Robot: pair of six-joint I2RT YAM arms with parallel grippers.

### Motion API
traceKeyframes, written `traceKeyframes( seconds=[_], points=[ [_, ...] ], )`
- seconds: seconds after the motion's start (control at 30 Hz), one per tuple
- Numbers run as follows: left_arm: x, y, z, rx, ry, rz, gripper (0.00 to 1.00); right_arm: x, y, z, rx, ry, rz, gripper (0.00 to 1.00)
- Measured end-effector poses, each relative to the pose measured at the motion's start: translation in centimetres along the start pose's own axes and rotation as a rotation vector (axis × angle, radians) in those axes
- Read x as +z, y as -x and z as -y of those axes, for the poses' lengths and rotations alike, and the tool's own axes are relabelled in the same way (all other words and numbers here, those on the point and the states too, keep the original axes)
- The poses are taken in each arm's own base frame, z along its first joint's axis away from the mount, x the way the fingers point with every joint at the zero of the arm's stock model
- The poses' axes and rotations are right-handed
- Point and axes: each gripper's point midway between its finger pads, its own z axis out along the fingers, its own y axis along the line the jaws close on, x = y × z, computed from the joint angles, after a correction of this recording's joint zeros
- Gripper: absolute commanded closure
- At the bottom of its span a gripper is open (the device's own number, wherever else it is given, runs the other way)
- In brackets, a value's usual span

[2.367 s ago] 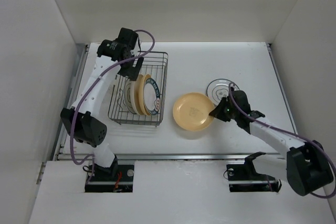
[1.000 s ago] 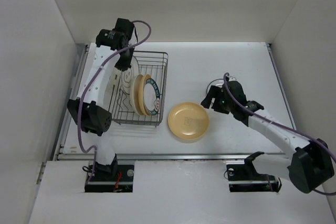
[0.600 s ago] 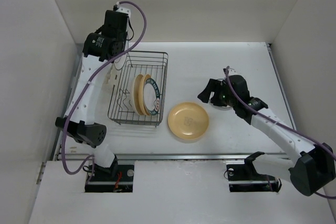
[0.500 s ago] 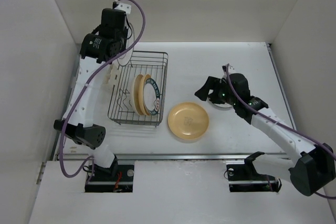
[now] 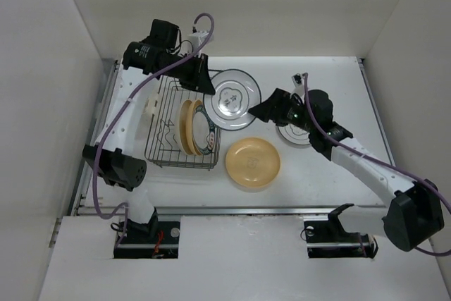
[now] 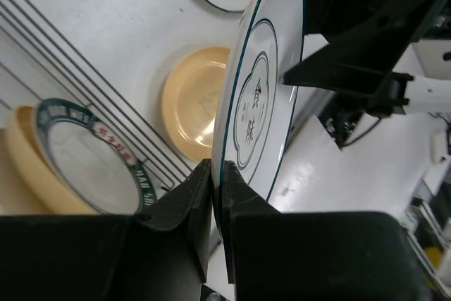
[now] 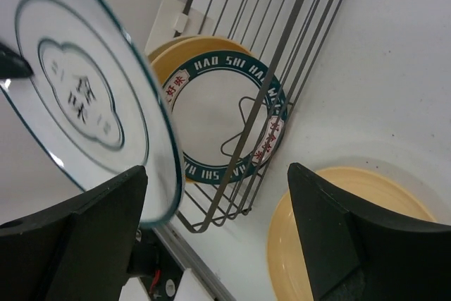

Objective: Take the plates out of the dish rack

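**White plate held clear of the rack by the left gripper**

A white plate with grey markings [image 5: 235, 99] is held in the air by the left gripper [image 5: 208, 88]. Its rim is clamped between the two fingers [image 6: 184, 206], and it is tilted, face up, just beyond the right side of the dish rack [image 5: 171, 103]. The right gripper [image 5: 258, 108] is placed at the opposite edge of this plate with its jaws spread wide. The rim is seen just beside one finger [image 7: 99, 237]; whether it is touched cannot be told.

In the dish rack, a teal-rimmed plate [image 5: 205, 130] is stood on edge against a yellow-tan plate [image 5: 186, 125]. A yellow plate [image 5: 253, 163] is laid flat on the table [image 5: 338, 82] near the rack. A second white plate [image 5: 289, 137] is laid flat beside it, partly covered by the right arm.
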Motion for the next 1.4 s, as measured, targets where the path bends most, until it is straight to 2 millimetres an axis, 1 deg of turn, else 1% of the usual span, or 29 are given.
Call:
traceKeyframes(
  seconds=[0.07, 0.1, 0.13, 0.17, 0.2, 0.23, 0.27, 0.3, 0.33, 0.37, 0.4, 0.43, 0.47, 0.5, 0.53, 0.57, 0.63, 0.67, 0.73, 0.83, 0.93, 1.0, 1.07, 1.17, 1.27, 1.4],
  points=[
    [0.8, -1.4, 0.7, -0.039, -0.082, -0.057, 1.0, 0.3, -0.2, 0.1, 0.013, 0.002, -0.008, 0.13],
    [1.2, -1.9, 0.6, -0.053, -0.095, -0.076, 1.0, 0.4, -0.2, 0.1, 0.016, 0.008, -0.01, 0.13],
    [1.4, -2.3, 0.8, -0.063, -0.117, -0.09, 1.0, 0.5, -0.3, 0.0, 0.023, 0.015, -0.012, 0.25],
    [1.5, -2.7, 0.9, -0.069, -0.132, -0.102, 1.0, 0.6, -0.3, -0.2, 0.023, 0.024, -0.013, 0.35],
    [1.6, -3.0, 1.0, -0.075, -0.146, -0.112, 1.0, 0.6, -0.2, -0.6, 0.035, 0.043, -0.012, 0.54],
    [1.7, -3.2, 1.1, -0.078, -0.158, -0.12, 1.0, 0.7, -0.1, -0.7, 0.031, 0.053, -0.012, 0.54],
    [1.8, -3.5, 1.1, -0.081, -0.165, -0.126, 1.0, 0.7, 0.0, -1.1, 0.042, 0.069, -0.007, 0.75],
    [1.8, -3.6, 1.0, -0.086, -0.17, -0.129, 1.0, 0.7, 0.0, -1.6, 0.041, 0.094, -0.006, 0.87],
    [1.8, -3.7, 0.6, -0.078, -0.157, -0.13, 1.0, 0.7, -0.1, -1.9, 0.047, 0.115, -0.011, 0.97],
    [1.7, -3.6, 0.0, -0.077, -0.143, -0.124, 0.94, 0.5, -0.2, -2.4, 0.059, 0.146, -0.016, 1.0],
    [1.6, -3.5, -0.4, -0.082, -0.137, -0.119, 0.84, 0.4, 0.0, -3.0, 0.057, 0.173, -0.01, 1.0],
    [1.5, -3.5, -0.6, -0.09, -0.136, -0.118, 0.5, 0.3, 0.1, -3.3, 0.055, 0.187, -0.002, 1.0],
    [1.5, -3.5, -0.7, -0.087, -0.132, -0.117, 0.31, 0.3, 0.1, -3.4, 0.061, 0.189, 0.003, 1.0],
    [1.6, -3.6, -0.6, -0.082, -0.128, -0.121, 0.18, 0.3, -0.1, -3.2, 0.066, 0.177, 0.008, 1.0],
    [1.7, -3.7, -0.6, -0.082, -0.117, -0.128, 0.08, 0.3, -0.3, -2.5, 0.079, 0.152, 0.014, 1.0],
    [1.9, -3.9, -0.7, -0.078, -0.099, -0.137, 0.0, 0.3, -0.5, -1.7, 0.091, 0.116, 0.02, 1.0],
    [2.2, -4.2, -1.4, -0.075, -0.034, -0.153, 0.0, 0.0, -0.5, 0.2, 0.117, 0.035, 0.041, 1.0],
    [2.3, -4.4, -2.1, -0.069, 0.022, -0.162, 0.0, -0.3, -0.2, 1.0, 0.127, -0.008, 0.063, 1.0],
    [2.1, -4.6, -4.1, -0.063, 0.162, -0.173, 0.0, -1.5, 0.6, 3.0, 0.152, -0.108, 0.122, 1.0],
    [0.8, -4.5, -7.4, -0.058, 0.386, -0.166, 0.0, -4.7, 2.7, 5.7, 0.187, -0.261, 0.265, 1.0],
    [-0.9, -4.4, -9.9, -0.05, 0.564, -0.158, 0.0, -8.2, 4.6, 8.0, 0.23, -0.395, 0.42, 1.0],
    [-2.0, -4.6, -11.4, -0.048, 0.665, -0.166, 0.0, -10.4, 5.0, 9.9, 0.261, -0.485, 0.508, 1.0],
    [-2.6, -5.1, -12.4, -0.05, 0.729, -0.187, 0.0, -12.1, 4.8, 12.2, 0.285, -0.587, 0.562, 1.0],
    [-3.1, -6.6, -13.5, -0.058, 0.791, -0.246, 0.0, -13.5, 3.6, 15.6, 0.307, -0.726, 0.586, 1.0],
    [-3.3, -7.8, -14.1, -0.064, 0.824, -0.3, 0.0, -14.1, 2.1, 18.3, 0.323, -0.837, 0.564, 1.0],
    [-3.2, -8.7, -14.7, -0.069, 0.845, -0.336, 0.0, -14.1, 1.0, 20.9, 0.345, -0.927, 0.548, 1.0]
  ],
)
